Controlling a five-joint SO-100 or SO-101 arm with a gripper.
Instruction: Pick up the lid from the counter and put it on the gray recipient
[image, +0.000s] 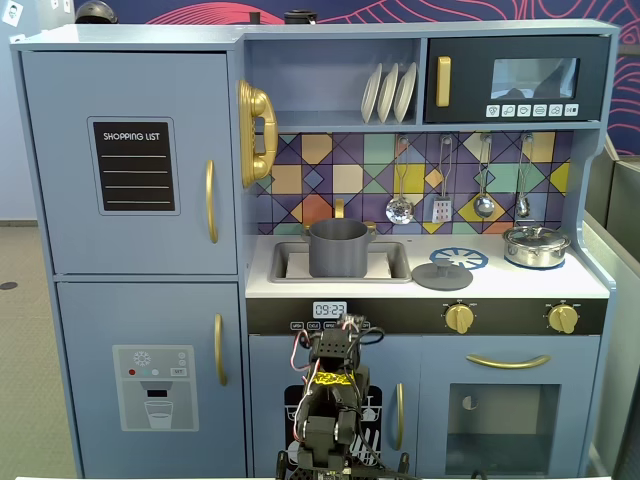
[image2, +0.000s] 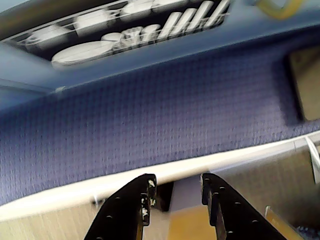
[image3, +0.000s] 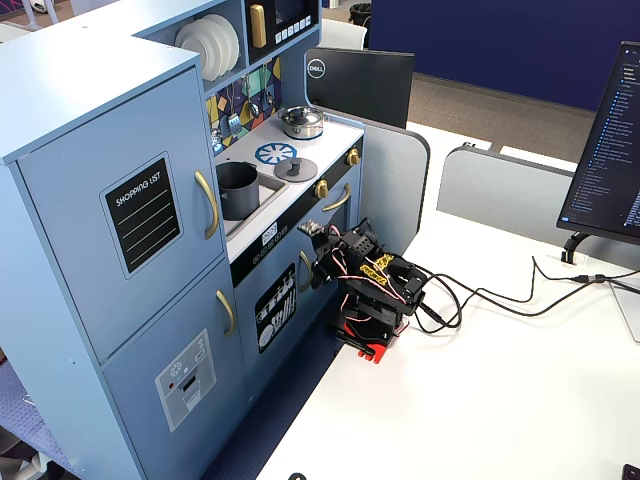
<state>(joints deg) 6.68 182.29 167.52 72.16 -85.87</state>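
The matte dark-gray lid (image: 442, 275) lies flat on the white counter, right of the sink; it also shows in the other fixed view (image3: 295, 168). The gray pot (image: 337, 248) stands uncovered in the sink (image: 395, 268), seen from the side too (image3: 237, 190). My arm (image: 335, 395) is folded low in front of the kitchen's lower doors, well below the counter (image3: 365, 285). In the wrist view my gripper (image2: 177, 182) is open and empty, pointing down at the blue carpet beyond the table edge. Neither lid nor pot shows in the wrist view.
A shiny silver pot with its lid (image: 536, 246) sits on the counter's right end. Utensils (image: 400, 208) hang on the tiled back wall. A blue burner disc (image: 459, 258) lies behind the lid. Cables (image3: 480, 300) run over the white table; a monitor (image3: 605, 150) stands at right.
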